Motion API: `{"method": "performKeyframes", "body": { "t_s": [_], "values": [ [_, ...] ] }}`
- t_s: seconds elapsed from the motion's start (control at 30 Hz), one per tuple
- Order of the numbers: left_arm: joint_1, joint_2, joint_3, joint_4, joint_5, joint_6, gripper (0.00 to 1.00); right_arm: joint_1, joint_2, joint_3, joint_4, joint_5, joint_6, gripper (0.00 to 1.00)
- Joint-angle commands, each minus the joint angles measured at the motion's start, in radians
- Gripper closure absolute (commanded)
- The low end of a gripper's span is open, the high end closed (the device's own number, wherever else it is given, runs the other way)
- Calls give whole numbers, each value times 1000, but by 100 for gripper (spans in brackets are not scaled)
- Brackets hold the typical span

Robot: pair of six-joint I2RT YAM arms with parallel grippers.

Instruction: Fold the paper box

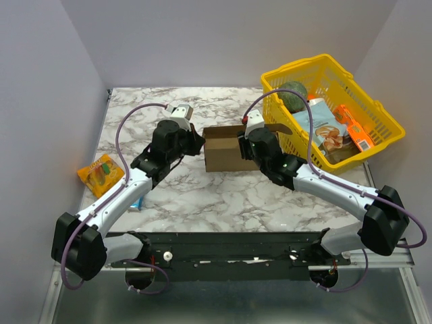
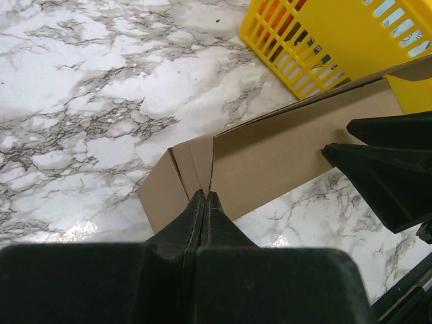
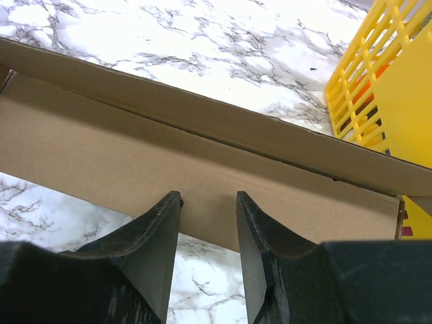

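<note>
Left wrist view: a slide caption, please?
Shut left claw at a corner fold of the paper box, yellow basket behind.

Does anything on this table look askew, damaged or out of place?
The yellow basket: it sits askew at the far right corner of the table and seems to overhang the edge. The orange-yellow packet also lies askew, over the left edge. The paper box shows no visible tear.

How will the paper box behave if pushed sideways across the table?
Likely light: the paper box is thin cardboard sheet, so it should slide readily on the glossy marble table. Its walls probably hinge at the visible creases and flex rather than push rigidly.
</note>
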Motion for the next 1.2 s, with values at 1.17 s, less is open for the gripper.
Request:
{"method": "performKeyframes", "body": {
  "t_s": [1.17],
  "values": [
    [-87, 46, -204, -235, -207, -13, 100, 6, 51, -31, -172, -42, 14, 53]
  ]
}}
